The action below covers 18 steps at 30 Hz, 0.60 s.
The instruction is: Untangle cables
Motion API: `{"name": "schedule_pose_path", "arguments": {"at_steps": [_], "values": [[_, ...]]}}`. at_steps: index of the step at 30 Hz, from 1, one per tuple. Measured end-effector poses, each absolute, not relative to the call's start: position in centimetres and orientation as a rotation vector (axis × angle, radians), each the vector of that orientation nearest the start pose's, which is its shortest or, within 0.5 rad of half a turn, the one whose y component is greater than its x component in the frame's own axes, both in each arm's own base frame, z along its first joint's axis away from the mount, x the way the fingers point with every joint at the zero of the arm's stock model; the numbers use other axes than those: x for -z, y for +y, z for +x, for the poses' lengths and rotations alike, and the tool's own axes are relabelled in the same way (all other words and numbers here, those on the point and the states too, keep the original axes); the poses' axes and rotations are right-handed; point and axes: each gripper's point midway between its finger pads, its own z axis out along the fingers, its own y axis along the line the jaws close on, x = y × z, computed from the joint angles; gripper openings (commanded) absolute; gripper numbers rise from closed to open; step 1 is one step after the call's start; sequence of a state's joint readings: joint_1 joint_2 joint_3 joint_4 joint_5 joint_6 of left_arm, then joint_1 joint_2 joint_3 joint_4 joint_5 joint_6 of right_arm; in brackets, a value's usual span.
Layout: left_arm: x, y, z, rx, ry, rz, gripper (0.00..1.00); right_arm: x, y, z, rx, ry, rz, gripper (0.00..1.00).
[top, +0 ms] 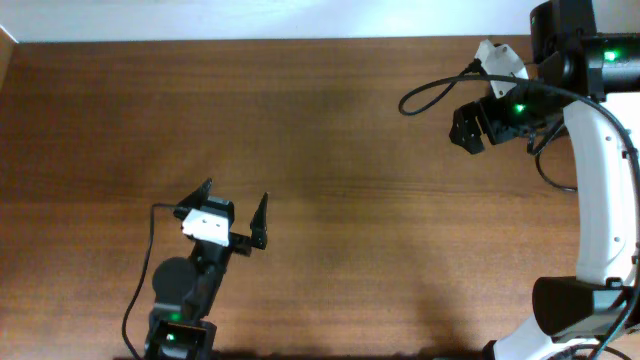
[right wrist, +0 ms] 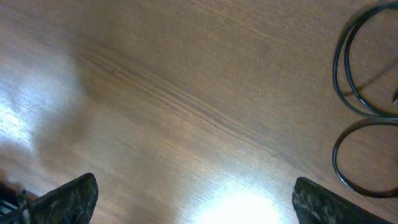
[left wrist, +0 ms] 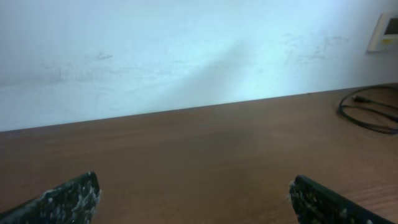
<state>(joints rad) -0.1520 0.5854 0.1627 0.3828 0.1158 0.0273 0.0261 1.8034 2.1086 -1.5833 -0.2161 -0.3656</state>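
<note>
Brown wooden table (top: 330,160), white wall (left wrist: 186,50) behind. I read the left gripper (top: 236,195) and right gripper (right wrist: 196,202) as released, empty. The cables (right wrist: 336,62) lie looped beside the right gripper, at its wrist view's right edge; right arm nearer.

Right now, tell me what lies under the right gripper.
Only bare table shows beneath the open right gripper. The cables loop off to one side, not under it, and run past the wrist view's edge, so their full extent cannot be seen.
</note>
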Motion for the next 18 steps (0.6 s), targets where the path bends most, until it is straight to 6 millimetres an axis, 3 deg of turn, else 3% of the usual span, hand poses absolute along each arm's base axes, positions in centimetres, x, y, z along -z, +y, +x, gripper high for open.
{"name": "schedule_pose_path", "arguments": {"at_steps": [5, 13, 15, 18], "values": [[-20.2, -5.4, 25.9, 0.168, 1.476, 0.215, 0.99, -27.0, 4.6, 36.6, -0.230, 2.745, -0.591, 0.99], [-18.0, -4.2, 24.3, 0.127, 1.547, 0.194, 0.99, -27.0, 4.6, 36.5, -0.231, 2.746, -0.590, 0.99], [-16.0, -3.8, 24.3, 0.114, 1.628, 0.182, 0.99, -27.0, 4.6, 36.5, -0.231, 2.746, -0.591, 0.99], [-16.0, -3.7, 24.3, 0.104, 1.629, 0.183, 0.99, -27.0, 4.6, 36.5, -0.231, 2.746, -0.590, 0.99]]}}
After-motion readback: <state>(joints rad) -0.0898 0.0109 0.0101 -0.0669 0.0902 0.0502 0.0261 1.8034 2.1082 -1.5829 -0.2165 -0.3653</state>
